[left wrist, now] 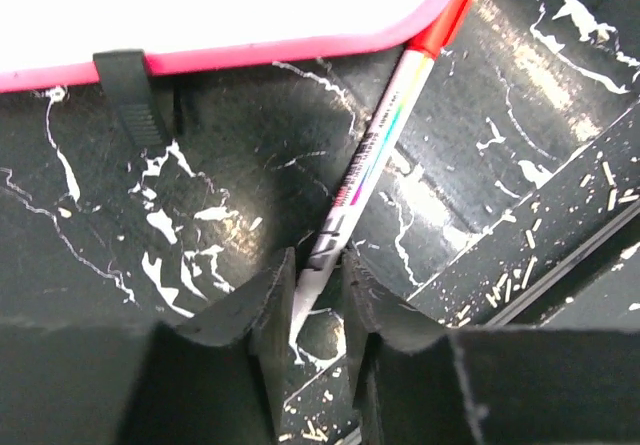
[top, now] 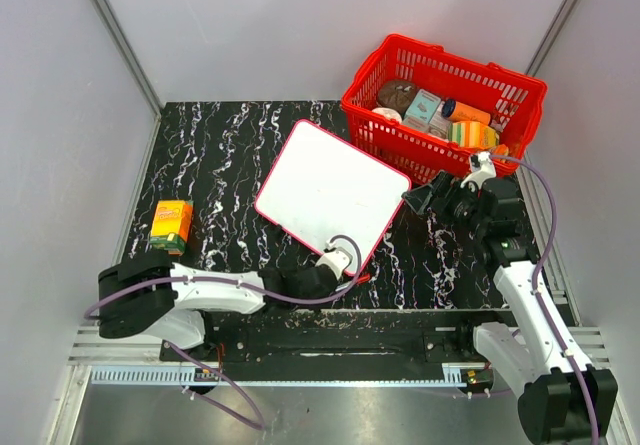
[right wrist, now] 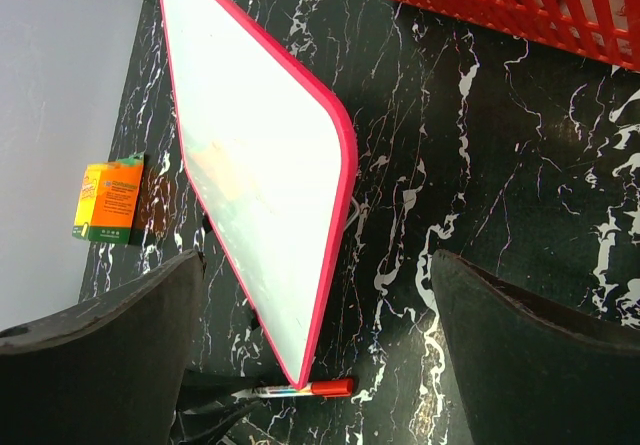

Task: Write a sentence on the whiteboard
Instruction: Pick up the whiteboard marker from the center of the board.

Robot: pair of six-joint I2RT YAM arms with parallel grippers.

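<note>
The whiteboard (top: 330, 190) lies flat mid-table, white with a thin red frame, and no sentence shows on its face. It also fills the top of the left wrist view as the whiteboard (left wrist: 200, 5), and runs slantwise in the right wrist view as the whiteboard (right wrist: 260, 165). A white marker with a red cap (left wrist: 370, 155) lies on the table against the board's near corner; the marker (right wrist: 300, 390) shows there too. My left gripper (left wrist: 318, 265) is shut on the marker's tail end, low at the board's near edge (top: 345, 273). My right gripper (top: 415, 200) hovers wide open right of the board, holding nothing (right wrist: 318, 258).
A red basket (top: 445, 105) of groceries stands at the back right, its wall (right wrist: 520, 5) close above my right gripper. An orange box (top: 172, 223) stands at the left. A black clip (left wrist: 130, 95) sits on the board's near edge. Grey walls enclose the table.
</note>
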